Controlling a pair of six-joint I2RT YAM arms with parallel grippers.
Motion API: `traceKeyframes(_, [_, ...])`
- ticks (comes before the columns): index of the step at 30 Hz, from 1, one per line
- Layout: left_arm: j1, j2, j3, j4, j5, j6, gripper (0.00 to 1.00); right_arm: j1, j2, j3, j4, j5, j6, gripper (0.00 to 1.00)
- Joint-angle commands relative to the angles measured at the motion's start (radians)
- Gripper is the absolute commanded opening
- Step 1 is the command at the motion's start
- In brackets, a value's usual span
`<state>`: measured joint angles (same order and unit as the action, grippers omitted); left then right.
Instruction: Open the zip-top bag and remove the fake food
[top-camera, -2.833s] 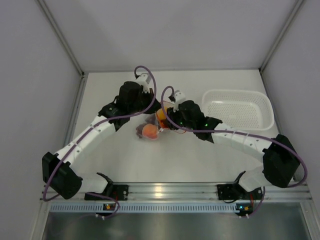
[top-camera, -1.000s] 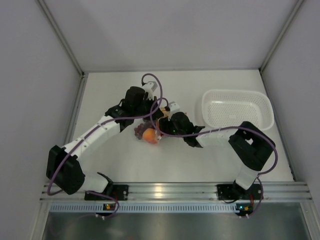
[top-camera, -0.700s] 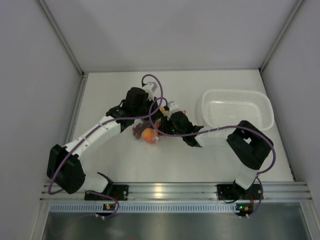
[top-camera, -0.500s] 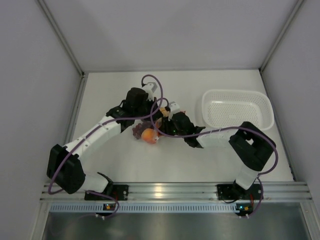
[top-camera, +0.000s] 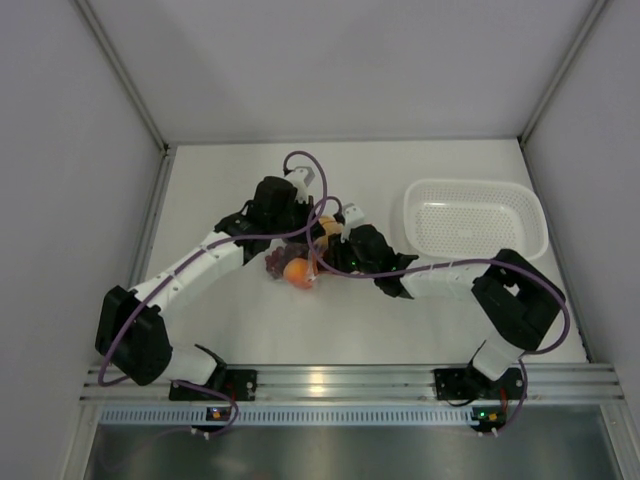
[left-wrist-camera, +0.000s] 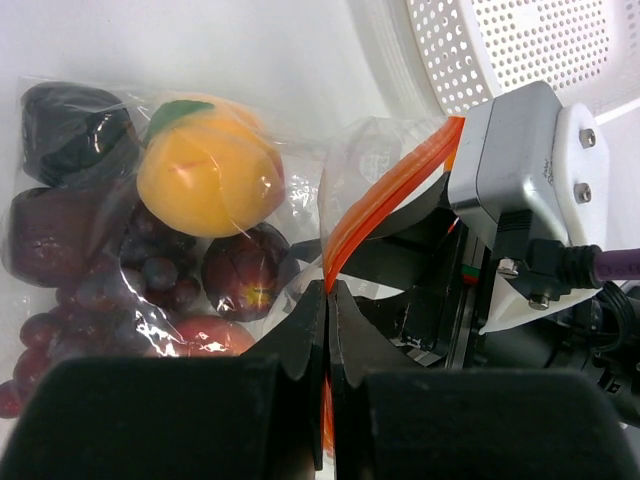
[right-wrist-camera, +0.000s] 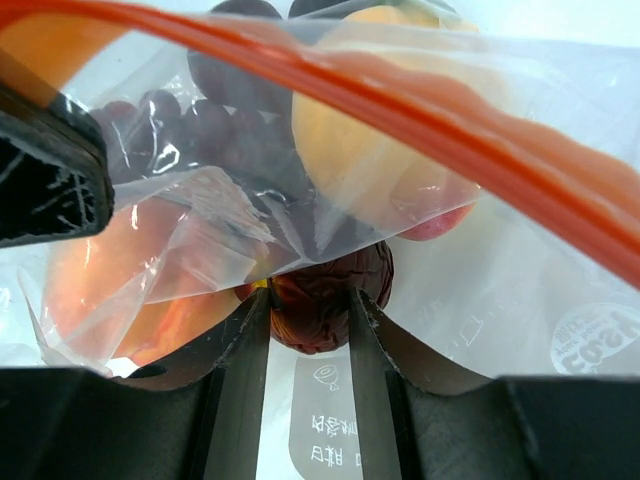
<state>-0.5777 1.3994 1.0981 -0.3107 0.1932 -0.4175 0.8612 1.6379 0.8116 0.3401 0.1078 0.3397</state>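
The clear zip-top bag (top-camera: 292, 262) lies at mid-table with the fake food in it. My left gripper (left-wrist-camera: 327, 290) is shut on its orange zip strip (left-wrist-camera: 385, 190) and holds one lip up. In the left wrist view I see an orange-yellow fruit (left-wrist-camera: 205, 180), a grape bunch (left-wrist-camera: 150, 275) and dark pieces through the plastic. My right gripper (right-wrist-camera: 308, 300) reaches into the bag's mouth under the strip (right-wrist-camera: 420, 95), its fingers closed against a dark red fruit piece (right-wrist-camera: 325, 300). An orange-coloured fruit lies to its left. In the top view both grippers, left (top-camera: 302, 228) and right (top-camera: 325, 255), meet at the bag.
A white perforated basket (top-camera: 476, 215) stands at the right back of the table, a short way from the right wrist. It also shows in the left wrist view (left-wrist-camera: 520, 50). Grey walls close in the table on three sides.
The right arm has folded in and its gripper has gone into the bag's mouth. In the last second the right wrist drew slightly right. The left gripper kept its hold.
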Motion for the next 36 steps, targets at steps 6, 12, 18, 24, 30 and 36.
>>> traceKeyframes(6, [-0.001, -0.007, 0.003, 0.035, 0.002, 0.0, 0.0, -0.004, 0.071, 0.063, 0.007, -0.042, -0.022, 0.4])
traceKeyframes(12, [0.001, -0.002, 0.003, 0.035, -0.005, 0.006, 0.0, -0.004, 0.129, 0.132, -0.036, -0.065, -0.03, 0.63])
traceKeyframes(18, [-0.001, 0.007, 0.003, 0.035, -0.003, 0.003, 0.0, -0.004, 0.21, 0.184, -0.041, -0.076, -0.015, 0.75])
traceKeyframes(24, [0.001, 0.021, 0.006, 0.041, 0.012, -0.003, 0.0, -0.01, 0.24, 0.135, 0.163, -0.036, 0.041, 0.75])
traceKeyframes(30, [0.001, 0.023, 0.003, 0.041, 0.014, -0.001, 0.0, -0.01, 0.273, 0.147, 0.289, -0.066, 0.013, 0.76])
traceKeyframes(36, [0.001, 0.03, -0.003, 0.041, 0.015, 0.005, 0.0, -0.021, 0.332, 0.158, 0.362, -0.103, -0.016, 0.65])
